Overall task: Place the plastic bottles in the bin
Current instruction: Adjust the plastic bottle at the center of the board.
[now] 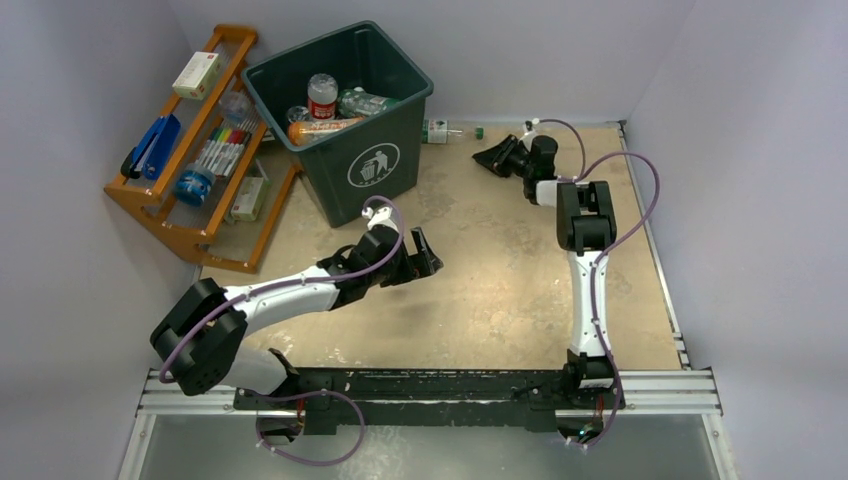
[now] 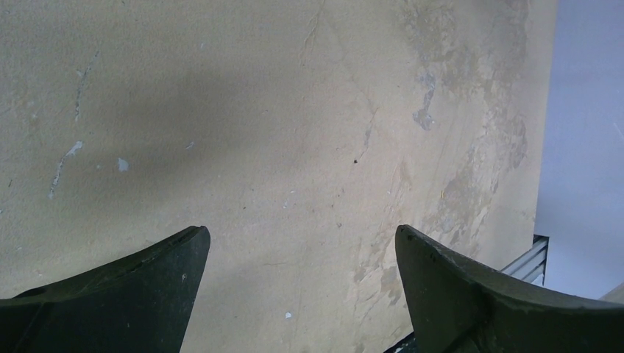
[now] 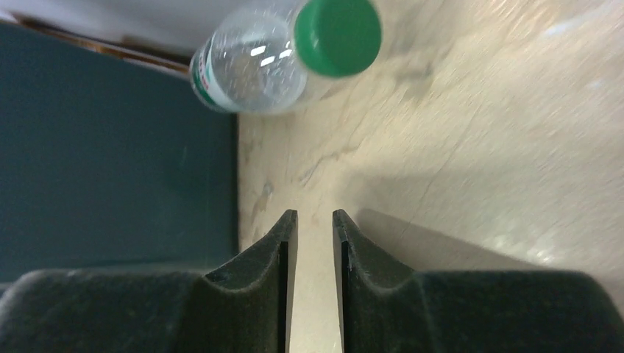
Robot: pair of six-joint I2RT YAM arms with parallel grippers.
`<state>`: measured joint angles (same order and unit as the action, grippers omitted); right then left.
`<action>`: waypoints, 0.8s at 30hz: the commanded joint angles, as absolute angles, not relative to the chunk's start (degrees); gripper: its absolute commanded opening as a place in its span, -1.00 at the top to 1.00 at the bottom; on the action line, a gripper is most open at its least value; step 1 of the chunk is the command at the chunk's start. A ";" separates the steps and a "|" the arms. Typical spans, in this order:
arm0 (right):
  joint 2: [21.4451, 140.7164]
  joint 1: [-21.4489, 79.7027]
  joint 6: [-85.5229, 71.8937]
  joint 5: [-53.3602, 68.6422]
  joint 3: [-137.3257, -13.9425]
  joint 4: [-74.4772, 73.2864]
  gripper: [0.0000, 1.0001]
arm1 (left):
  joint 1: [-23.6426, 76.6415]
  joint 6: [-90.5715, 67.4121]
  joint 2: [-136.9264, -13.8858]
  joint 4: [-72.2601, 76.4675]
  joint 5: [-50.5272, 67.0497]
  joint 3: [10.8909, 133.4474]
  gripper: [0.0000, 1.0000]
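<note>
Left gripper [image 1: 428,255]: jaws spread wide; nothing between them; held over bare table [image 1: 500,270] in front of the bin, to its right; in the left wrist view [image 2: 302,235] only the worn tabletop shows between the fingers.
Right gripper [image 1: 490,157]: fingers drawn almost together, a thin slit left between them; nothing gripped; at the far side of the table, pointing toward the bin; the same shows in the right wrist view [image 3: 315,215].
Bin [image 1: 375,160]: dark green, white symbol on the front; stands at the far left of the table; its dark wall [image 3: 110,147] fills the left of the right wrist view.
Bottles in the bin: a red-labelled one [image 1: 322,97], an orange one [image 1: 320,127], a green-labelled one [image 1: 365,102]; others are too hidden to tell.
Loose bottle [image 1: 445,131]: clear, green cap [image 3: 337,35]; lies on its side on the table just beside the bin's right wall; ahead of the right fingertips, apart from them [image 3: 257,70].
Wooden rack [image 1: 170,210]: orange; left of the bin.
</note>
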<state>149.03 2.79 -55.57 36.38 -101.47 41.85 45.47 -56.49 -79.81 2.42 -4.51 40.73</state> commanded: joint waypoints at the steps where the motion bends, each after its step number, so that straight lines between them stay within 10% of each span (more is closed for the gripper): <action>1: 142.34 2.78 -50.56 38.11 -97.44 46.21 0.43 | 46.29 -57.17 -78.65 5.29 -4.55 41.39 -0.96; 24: 159.89 0.04 -59.25 35.23 -131.49 42.43 -0.10 | 46.66 -57.13 -82.81 6.19 -3.47 43.14 -0.96</action>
<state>154.76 -0.30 -57.80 36.86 -123.96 44.38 46.33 -56.60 -82.35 3.40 -4.23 40.73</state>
